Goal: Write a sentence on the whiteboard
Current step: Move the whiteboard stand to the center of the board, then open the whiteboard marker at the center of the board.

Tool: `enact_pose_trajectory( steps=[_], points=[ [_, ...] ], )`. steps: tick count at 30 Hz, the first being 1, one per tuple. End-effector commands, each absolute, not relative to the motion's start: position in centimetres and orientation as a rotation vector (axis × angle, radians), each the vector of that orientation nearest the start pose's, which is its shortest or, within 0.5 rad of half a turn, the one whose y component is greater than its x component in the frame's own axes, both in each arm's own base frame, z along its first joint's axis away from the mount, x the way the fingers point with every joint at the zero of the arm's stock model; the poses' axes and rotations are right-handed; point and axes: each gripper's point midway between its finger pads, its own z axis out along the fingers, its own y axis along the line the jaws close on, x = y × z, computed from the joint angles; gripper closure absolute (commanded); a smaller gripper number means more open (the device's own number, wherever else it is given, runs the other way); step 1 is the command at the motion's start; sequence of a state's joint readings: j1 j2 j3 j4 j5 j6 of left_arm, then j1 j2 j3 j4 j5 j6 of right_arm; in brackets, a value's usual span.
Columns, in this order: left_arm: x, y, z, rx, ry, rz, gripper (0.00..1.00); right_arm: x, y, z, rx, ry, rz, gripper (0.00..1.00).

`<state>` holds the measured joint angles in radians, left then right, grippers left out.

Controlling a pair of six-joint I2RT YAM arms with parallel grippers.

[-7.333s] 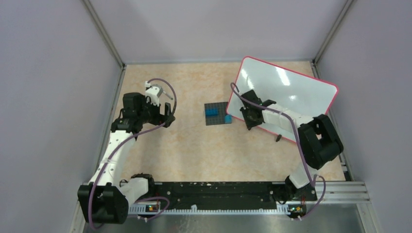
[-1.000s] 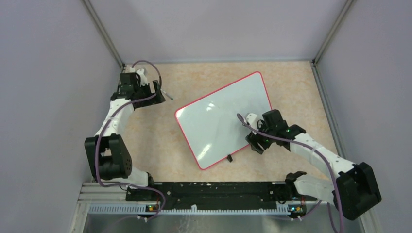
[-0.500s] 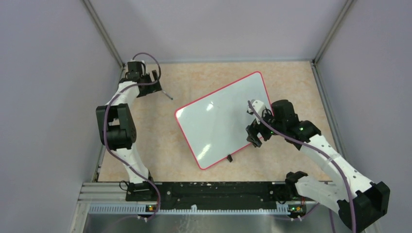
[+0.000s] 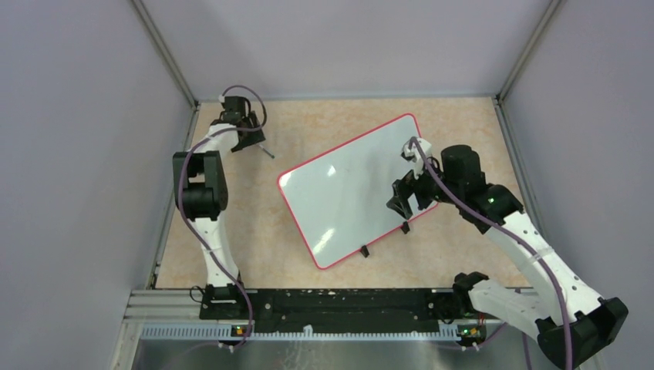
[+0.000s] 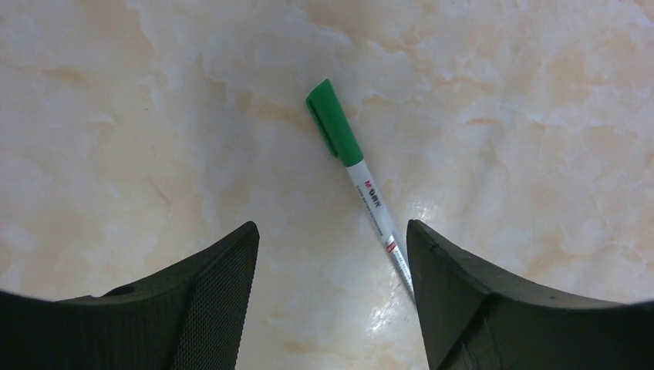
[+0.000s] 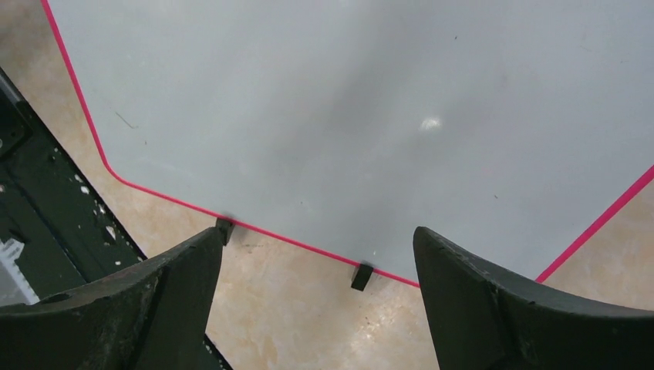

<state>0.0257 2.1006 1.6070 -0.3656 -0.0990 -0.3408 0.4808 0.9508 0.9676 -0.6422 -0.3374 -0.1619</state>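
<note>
The whiteboard (image 4: 351, 193) lies flat and tilted mid-table, glossy white with a red-pink rim; no lettering shows on it, so the sentence is not in view. Two black clips (image 6: 361, 275) sit on its near edge. My right gripper (image 4: 407, 199) hovers open over that edge, and in the right wrist view it (image 6: 316, 250) has only table, board and a black clip between its fingers. A green-capped white marker (image 5: 362, 181) lies on the table at the far left (image 4: 266, 151). My left gripper (image 5: 332, 243) stands open over the marker's tail end, which runs beside the right finger (image 5: 463, 293).
The black base rail (image 4: 339, 301) runs along the near edge, and part of it shows in the right wrist view (image 6: 31, 177). Grey walls with metal posts (image 4: 166, 58) close in the table on three sides. The left arm (image 4: 202, 189) stretches along the left wall.
My left gripper has reached further back over the marker and its jaws have narrowed a little. My right gripper has risen from the board's near edge and opened wider. The board has moved from the right side to mid-table and turned.
</note>
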Motion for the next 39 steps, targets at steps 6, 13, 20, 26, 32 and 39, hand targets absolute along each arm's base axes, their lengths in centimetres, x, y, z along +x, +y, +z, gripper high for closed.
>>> enact_pose_trajectory(
  steps=[6,13,20,26,32,39],
  points=[
    [55.9,1.4,4.8,-0.538,2.341,0.005,0.34,23.4,17.8,26.1,-0.806,1.944,0.562,0.06],
    [54.2,0.1,2.9,-0.489,2.413,0.052,0.57,24.1,18.2,28.4,-0.839,1.885,0.552,0.07],
    [51.7,1.0,3.4,-0.544,2.494,0.065,0.84,24.7,19.8,30.5,-0.835,1.848,0.634,0.09],
    [51.5,2.3,10.9,-0.574,2.351,-0.080,1.00,25.7,22.0,34.3,-0.797,1.780,0.757,0.13],
    [50.2,2.1,23.3,-0.534,2.082,-0.411,1.00,27.4,23.7,39.5,-0.743,1.682,0.834,0.15],
    [44.2,-1.1,39.0,-0.337,1.689,-0.687,1.00,29.0,25.9,43.4,-0.673,1.600,0.960,0.17]
  ],
)
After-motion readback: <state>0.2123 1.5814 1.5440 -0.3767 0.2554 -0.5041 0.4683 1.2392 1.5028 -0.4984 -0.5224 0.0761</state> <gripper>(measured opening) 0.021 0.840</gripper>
